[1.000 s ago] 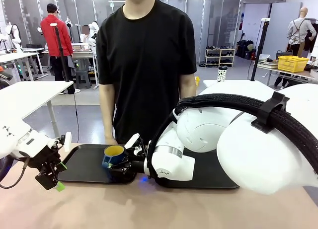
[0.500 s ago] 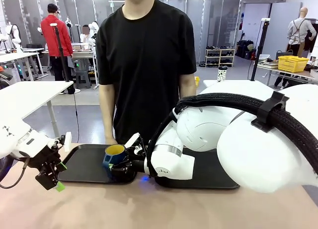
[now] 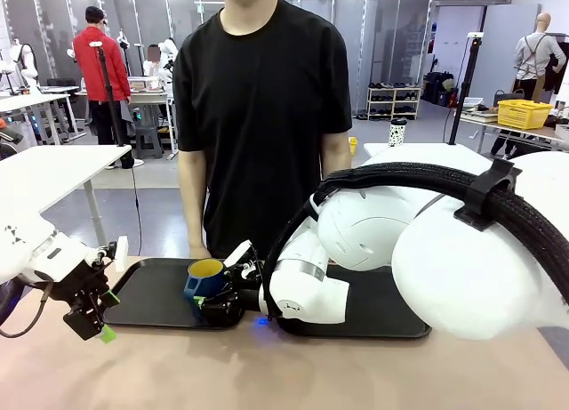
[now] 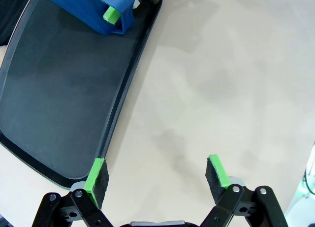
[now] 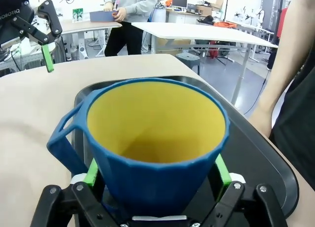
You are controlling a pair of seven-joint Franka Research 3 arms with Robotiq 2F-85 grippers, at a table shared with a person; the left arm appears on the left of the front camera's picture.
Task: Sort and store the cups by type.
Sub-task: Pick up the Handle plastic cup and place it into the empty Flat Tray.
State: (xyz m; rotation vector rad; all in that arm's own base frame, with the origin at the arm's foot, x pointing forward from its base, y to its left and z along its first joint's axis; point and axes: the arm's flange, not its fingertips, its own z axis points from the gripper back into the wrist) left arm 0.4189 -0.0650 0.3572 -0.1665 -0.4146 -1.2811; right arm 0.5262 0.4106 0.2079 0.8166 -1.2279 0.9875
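Note:
A dark blue mug point(image 3: 204, 277) with a yellow inside and a handle stands upright on the left black tray point(image 3: 147, 305), near its right end. My right gripper point(image 3: 216, 301) reaches in low from the right with its jaws spread on either side of the mug point(image 5: 152, 138); the green pads point(image 5: 90, 171) sit close beside its base. My left gripper point(image 3: 89, 319) hangs open and empty over the table just off the tray's left end. In its wrist view the left gripper point(image 4: 157, 171) is above bare tabletop, and the mug point(image 4: 93, 10) is at the top.
A second black tray point(image 3: 391, 317) lies to the right, largely behind my right arm. A person in a black shirt stands at the far edge, one hand point(image 3: 196, 250) by the left tray. Bare tabletop stretches along the near side.
The right gripper's jaws have spread apart around the mug, which stays in place on the tray. The left arm has not moved.

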